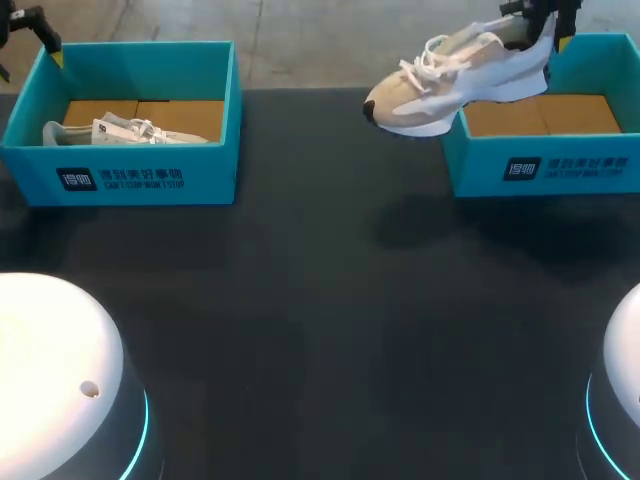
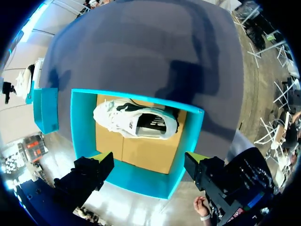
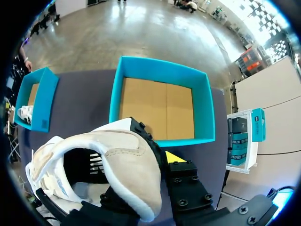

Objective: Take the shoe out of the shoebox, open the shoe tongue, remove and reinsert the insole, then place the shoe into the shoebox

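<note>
Your right gripper [image 1: 535, 28] is pinching the shoe [image 1: 455, 80] over the right box [image 1: 540, 168] while your left gripper [image 2: 148, 161] is hovering, fingers [image 2: 94, 172] spread, over the left box [image 2: 81, 123]

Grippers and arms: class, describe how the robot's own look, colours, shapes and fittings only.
The left gripper has two blocky black fingers, each ending in a bright yellow tip. The right gripper is black too, with round screw heads on its body and one yellow tip showing. Two white domes with cyan light rings stand nearest the camera.
</note>
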